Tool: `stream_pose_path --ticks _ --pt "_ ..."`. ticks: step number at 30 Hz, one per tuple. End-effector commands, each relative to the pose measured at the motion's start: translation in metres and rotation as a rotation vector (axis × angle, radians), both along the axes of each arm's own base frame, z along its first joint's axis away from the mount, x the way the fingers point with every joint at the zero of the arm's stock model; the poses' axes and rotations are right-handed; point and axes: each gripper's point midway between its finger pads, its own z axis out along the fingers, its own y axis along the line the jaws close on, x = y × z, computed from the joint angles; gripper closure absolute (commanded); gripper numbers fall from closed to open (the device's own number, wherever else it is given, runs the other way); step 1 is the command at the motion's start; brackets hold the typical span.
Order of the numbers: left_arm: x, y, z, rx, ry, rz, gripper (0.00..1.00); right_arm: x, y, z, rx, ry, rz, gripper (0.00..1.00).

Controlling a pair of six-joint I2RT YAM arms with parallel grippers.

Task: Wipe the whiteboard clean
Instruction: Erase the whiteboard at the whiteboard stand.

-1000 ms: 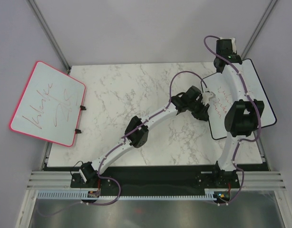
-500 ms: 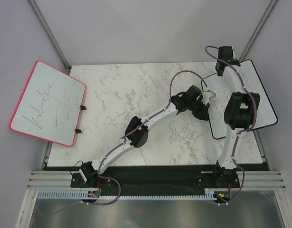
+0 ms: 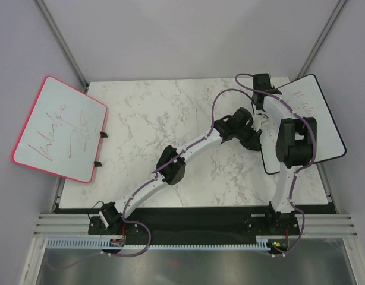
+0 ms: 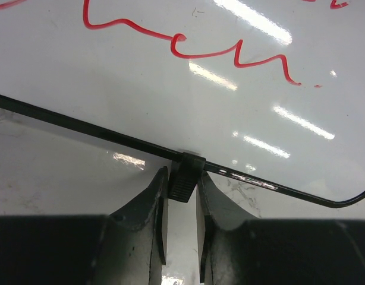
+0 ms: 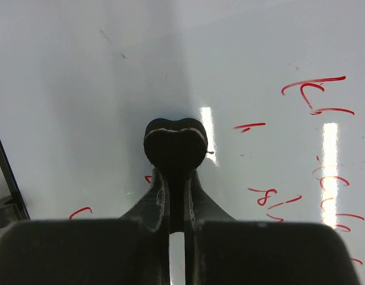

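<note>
The black-framed whiteboard (image 3: 316, 127) lies at the table's right side with orange-red writing on its face. It fills the left wrist view (image 4: 170, 101) and the right wrist view (image 5: 260, 59). My left gripper (image 3: 257, 132) is at the board's left edge. In the left wrist view the left gripper (image 4: 182, 181) is shut on a small black clip (image 4: 191, 164) on the frame. My right gripper (image 3: 258, 98) is over the board's far left corner. In its wrist view it (image 5: 175, 177) is shut on a black round eraser (image 5: 175, 145) that is above the board.
A pink-framed whiteboard (image 3: 60, 130) with red scribbles hangs over the marble table's (image 3: 159, 119) left edge. Grey walls and metal posts close in the back and sides. Both arms cross the right half of the table.
My right gripper has lowered the eraser towards the board's far left corner. The left gripper has stayed on the clip.
</note>
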Motion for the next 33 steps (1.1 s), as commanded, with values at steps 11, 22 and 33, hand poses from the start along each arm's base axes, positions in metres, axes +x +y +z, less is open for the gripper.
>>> stream_pose_path --ticks 11,22,33 --pt "0.01 0.01 -0.019 0.062 0.056 0.102 0.98 -0.055 -0.088 0.071 -0.117 -0.09 -0.272 1.0" --pt "0.009 0.01 -0.02 0.062 0.055 0.1 0.98 -0.083 -0.077 0.06 -0.024 -0.126 -0.304 1.0" --pt "0.009 0.009 -0.019 0.066 0.044 0.102 0.98 -0.026 -0.021 0.023 0.11 -0.113 -0.119 1.0"
